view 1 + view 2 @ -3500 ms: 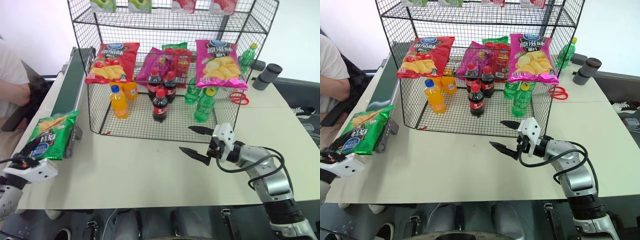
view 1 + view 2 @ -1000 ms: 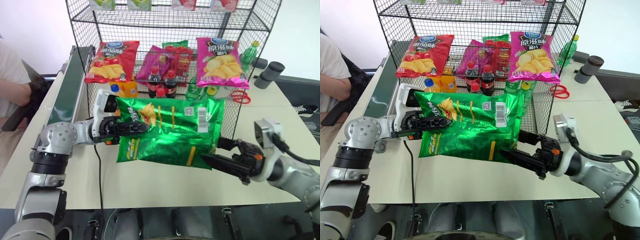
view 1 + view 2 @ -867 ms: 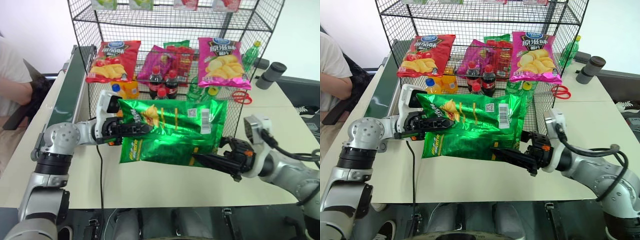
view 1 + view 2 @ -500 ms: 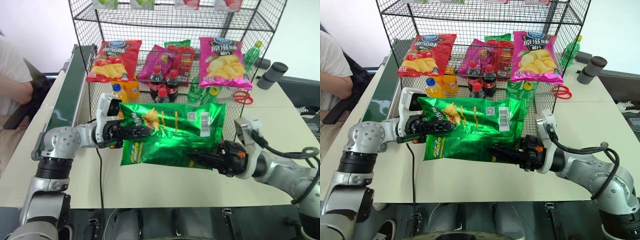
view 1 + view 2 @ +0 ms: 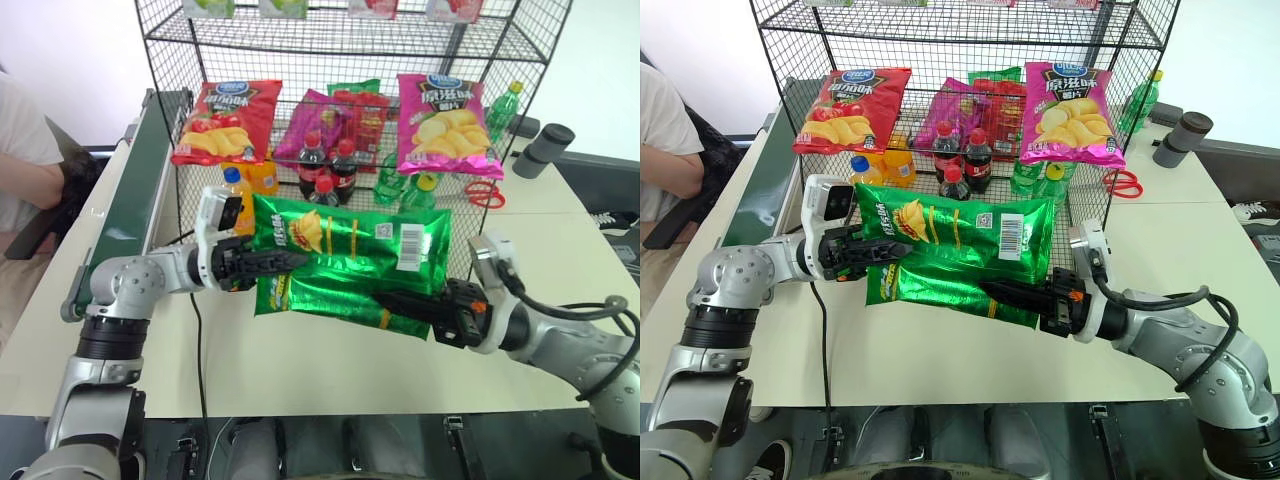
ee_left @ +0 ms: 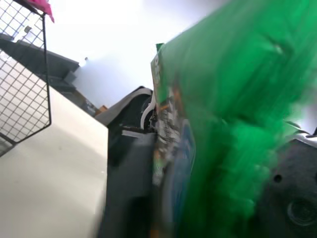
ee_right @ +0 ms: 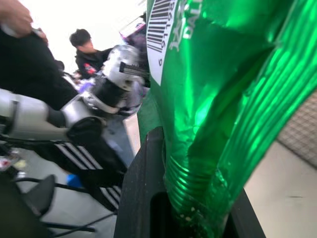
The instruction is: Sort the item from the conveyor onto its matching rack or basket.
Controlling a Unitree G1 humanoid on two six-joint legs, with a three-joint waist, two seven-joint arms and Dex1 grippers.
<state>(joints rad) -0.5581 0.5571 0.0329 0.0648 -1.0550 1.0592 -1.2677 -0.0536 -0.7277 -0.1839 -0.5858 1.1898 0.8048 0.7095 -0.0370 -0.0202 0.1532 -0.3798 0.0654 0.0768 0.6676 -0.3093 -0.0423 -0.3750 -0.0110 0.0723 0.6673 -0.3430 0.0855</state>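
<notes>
We saw our right gripper [image 5: 392, 304] clamped on the lower edge of the green chip bag [image 5: 350, 260], the crinkled foil pinched tight between its black fingers [image 7: 141, 198]. Our left gripper [image 5: 275, 261] reached in from the other side at the bag's end, its fingers lying along the foil; we could not tell whether they still pinched it or had parted. The bag hung lengthwise in the air between our two arms, barcode side up, above the pale table [image 5: 300, 360] and just in front of the black wire rack [image 5: 160, 130]. Behind it, inside the rack, stood cola, orange and green bottles, with a red chip bag [image 5: 224, 120] and a magenta chip bag [image 5: 441, 122] hanging on the mesh front. The conveyor [image 5: 130, 200] ran along the rack's left side, well apart from the bag.
</notes>
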